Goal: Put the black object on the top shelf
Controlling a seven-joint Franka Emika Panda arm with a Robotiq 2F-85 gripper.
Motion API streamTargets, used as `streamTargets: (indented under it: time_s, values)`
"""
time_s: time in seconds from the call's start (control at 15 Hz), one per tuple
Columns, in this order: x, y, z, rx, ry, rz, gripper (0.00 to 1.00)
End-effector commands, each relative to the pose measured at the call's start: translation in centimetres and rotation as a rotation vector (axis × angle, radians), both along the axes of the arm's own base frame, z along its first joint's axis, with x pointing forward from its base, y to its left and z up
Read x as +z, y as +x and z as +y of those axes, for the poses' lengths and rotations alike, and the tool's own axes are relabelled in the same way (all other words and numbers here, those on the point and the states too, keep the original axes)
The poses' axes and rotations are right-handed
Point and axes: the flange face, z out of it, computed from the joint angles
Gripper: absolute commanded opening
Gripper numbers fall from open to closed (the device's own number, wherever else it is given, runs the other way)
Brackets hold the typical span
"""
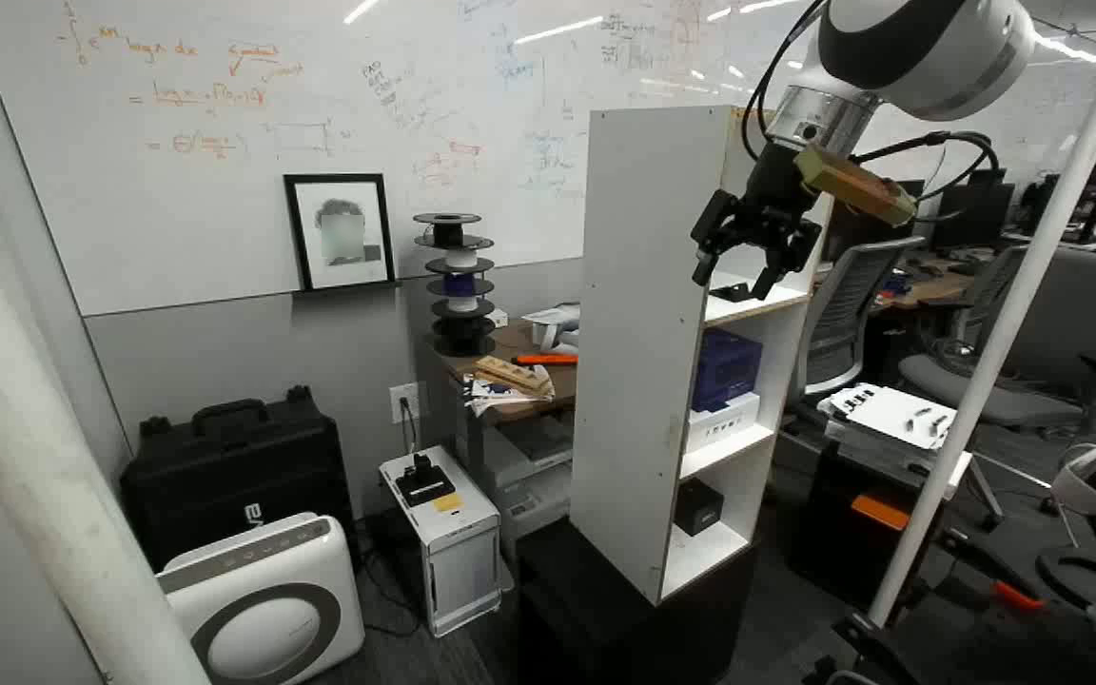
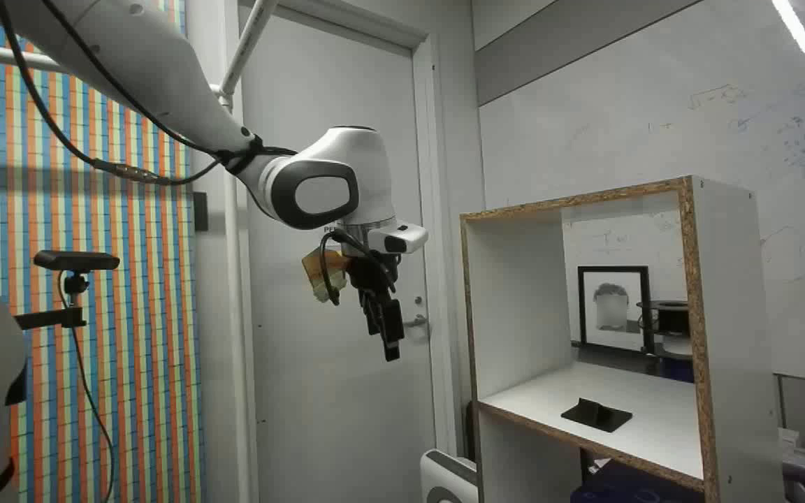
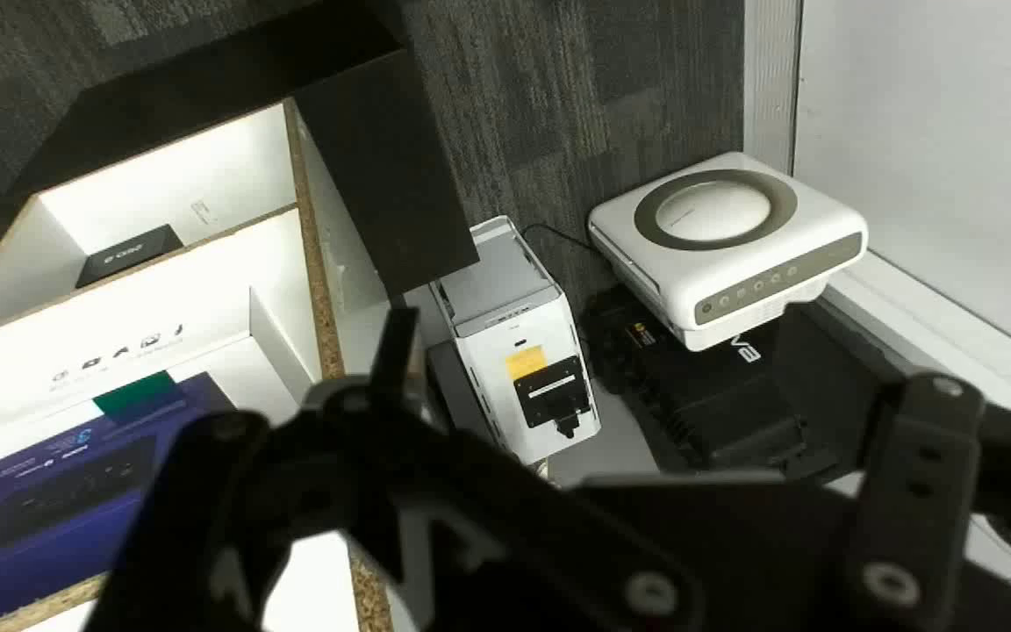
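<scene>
The black object [image 2: 597, 416] is thin and flat with a small raised flap. It lies on the top shelf [image 2: 661, 433], the white board under the uppermost open compartment of the narrow shelving unit. In an exterior view the black object [image 1: 731, 291] is seen just below the fingers, partly covered by them. My gripper [image 1: 733, 280] is open and points down. In an exterior view the gripper [image 2: 392, 353] hangs in the air outside the unit, apart from the shelf and object. In the wrist view the open fingers [image 3: 646, 360] hold nothing. The black object is out of view there.
The unit's side panels [image 1: 643, 333] rise beside the top compartment. Lower compartments hold a blue box [image 1: 727, 366] and a small black box [image 1: 698, 506]. A white computer case [image 3: 514, 333], an air purifier [image 3: 725, 237] and a black case [image 1: 234, 466] stand on the floor beside it.
</scene>
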Motion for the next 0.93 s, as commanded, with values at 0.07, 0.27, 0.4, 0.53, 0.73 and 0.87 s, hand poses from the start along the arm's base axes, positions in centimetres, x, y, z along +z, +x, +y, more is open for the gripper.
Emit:
streamTargets:
  time_s: [0.07,0.27,0.4,0.53,0.73,0.87]
  values:
    - [0.58,0.25,0.02,0.0,0.001,-0.011,1.0]
    - [0.94,0.39,0.03,0.0,0.001,-0.019,1.0]
    - [0.94,0.39,0.03,0.0,0.001,-0.019,1.0]
    - [0.94,0.39,0.03,0.0,0.001,-0.019,1.0]
    - [0.94,0.39,0.03,0.0,0.001,-0.019,1.0]
    - [0.74,0.21,0.16,0.065,0.005,0.0,1.0]
